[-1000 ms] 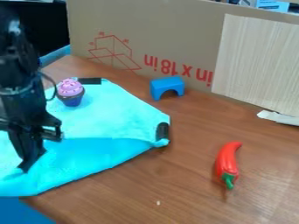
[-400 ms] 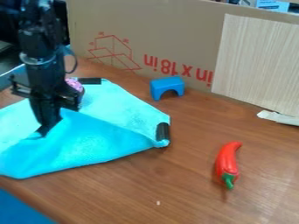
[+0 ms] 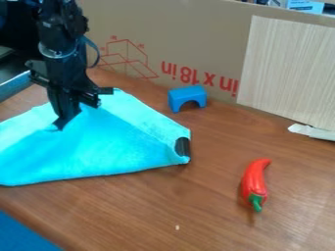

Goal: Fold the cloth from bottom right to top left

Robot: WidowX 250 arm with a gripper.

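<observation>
robotics lab | robot arm [image 3: 59, 46] | cardboard backdrop [image 3: 203, 44] | brown tabletop [image 3: 209, 215] | toy pepper [image 3: 254, 181]

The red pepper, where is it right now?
In the camera view, the red pepper lies on the brown table toward the lower right, nearer to us than the blue arch block.

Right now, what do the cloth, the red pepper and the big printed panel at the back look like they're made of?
Cloth: probably soft woven or fleecy fabric, matte, with drooping folds.
Red pepper: likely smooth plastic, given its glossy, even red.
Printed panel: apparently cardboard, dull brown with red box markings.
</observation>
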